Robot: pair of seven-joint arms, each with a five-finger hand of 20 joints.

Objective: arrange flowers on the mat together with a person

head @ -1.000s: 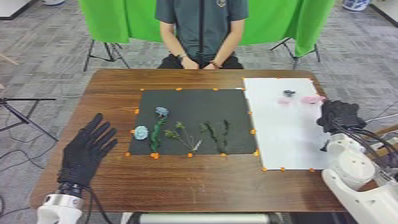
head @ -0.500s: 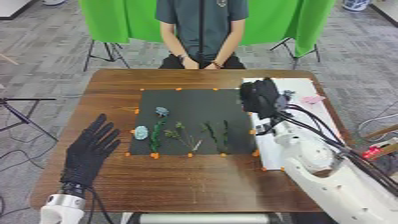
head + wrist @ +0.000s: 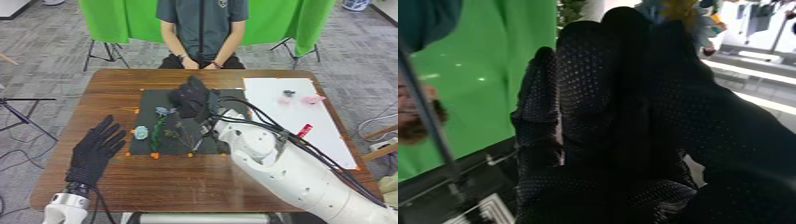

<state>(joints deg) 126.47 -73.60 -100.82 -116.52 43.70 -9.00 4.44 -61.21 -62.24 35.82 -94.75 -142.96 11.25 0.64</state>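
My right hand (image 3: pixel 190 102) is over the upper middle of the dark mat (image 3: pixel 149 98). In the right wrist view, the hand (image 3: pixel 190 102) (image 3: pixel 589 95) has its thumb and fingers pinched round a flower (image 3: pixel 704 26) with pale blue petals and a yellow part; green leaves (image 3: pixel 571 11) show past the fingertips. On the mat lie a blue flower (image 3: pixel 162 110) with a green stem (image 3: pixel 156 134), a pale blue bloom (image 3: pixel 140 132) and thin sprigs (image 3: pixel 182 136). The wrist partly hides the stems at the mat's right. My left hand (image 3: pixel 96 150) hovers open left of the mat.
A white mat (image 3: pixel 275 85) on the right bears a small dark flower (image 3: pixel 289 93) and pink blooms (image 3: pixel 312 100). The right forearm crosses its lower part, beside a red object (image 3: pixel 305 131). A person sits beyond the brown table (image 3: pixel 120 182), hands in the lap.
My right hand has come from the table's right edge, across the white mat, leftward to above the dark mat. The left hand has shifted only slightly.
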